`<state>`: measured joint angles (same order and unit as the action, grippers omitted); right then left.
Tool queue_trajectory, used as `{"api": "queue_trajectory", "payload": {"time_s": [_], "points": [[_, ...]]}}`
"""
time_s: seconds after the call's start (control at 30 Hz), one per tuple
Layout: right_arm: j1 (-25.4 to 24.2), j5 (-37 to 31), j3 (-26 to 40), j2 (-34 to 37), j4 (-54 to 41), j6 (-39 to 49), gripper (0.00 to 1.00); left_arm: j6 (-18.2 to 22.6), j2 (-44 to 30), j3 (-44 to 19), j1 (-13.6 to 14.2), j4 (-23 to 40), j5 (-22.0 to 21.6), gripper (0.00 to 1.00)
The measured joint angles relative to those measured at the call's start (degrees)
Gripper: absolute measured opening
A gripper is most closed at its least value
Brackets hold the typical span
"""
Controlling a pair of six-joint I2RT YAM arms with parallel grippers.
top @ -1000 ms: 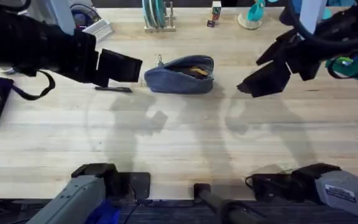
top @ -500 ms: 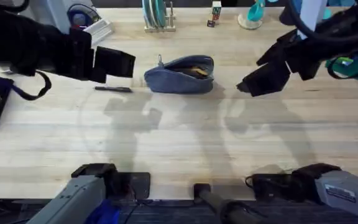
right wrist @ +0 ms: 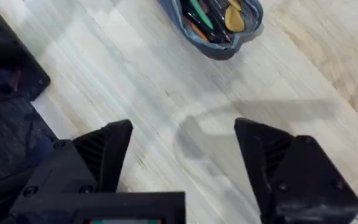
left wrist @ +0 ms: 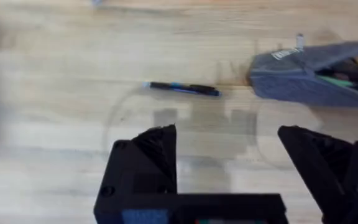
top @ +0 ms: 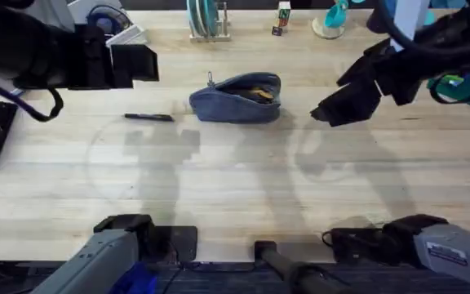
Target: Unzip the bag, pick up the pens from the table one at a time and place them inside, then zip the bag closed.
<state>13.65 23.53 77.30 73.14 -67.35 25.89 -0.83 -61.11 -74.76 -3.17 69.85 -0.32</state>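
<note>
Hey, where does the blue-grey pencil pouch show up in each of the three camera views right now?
Overhead: the bag lies on the table, upper middle, open, right of the black pen.
Left wrist: the bag sits at the right edge, beside the pen.
Right wrist: the bag's open end at top centre.
Shared landmark: the coloured pens inside its open mouth.
</note>
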Motion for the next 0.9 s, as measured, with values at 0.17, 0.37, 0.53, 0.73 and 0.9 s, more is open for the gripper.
{"api": "queue_trajectory", "payload": {"time_s": [0.17,0.37,0.53,0.73,0.9], "points": [[0.0,0.0,0.0,0.0,0.0,0.0,0.997,-7.1,-1.5,0.0,-1.2,0.0,-2.5,0.995],[0.0,0.0,0.0,0.0,0.0,0.0,0.998,-18.0,-2.2,0.0,-1.2,1.0,-5.7,0.995],[0.0,0.0,0.0,0.0,0.0,0.0,0.998,-26.6,-3.8,0.0,-1.2,1.3,-7.5,0.996],[0.0,0.0,0.0,0.0,0.0,0.0,0.998,-36.3,-8.0,0.0,-1.2,1.3,-8.5,0.996],[0.0,0.0,0.0,0.0,0.0,0.0,0.998,-47.7,-12.1,0.0,-1.2,1.4,-8.5,0.995]]}}
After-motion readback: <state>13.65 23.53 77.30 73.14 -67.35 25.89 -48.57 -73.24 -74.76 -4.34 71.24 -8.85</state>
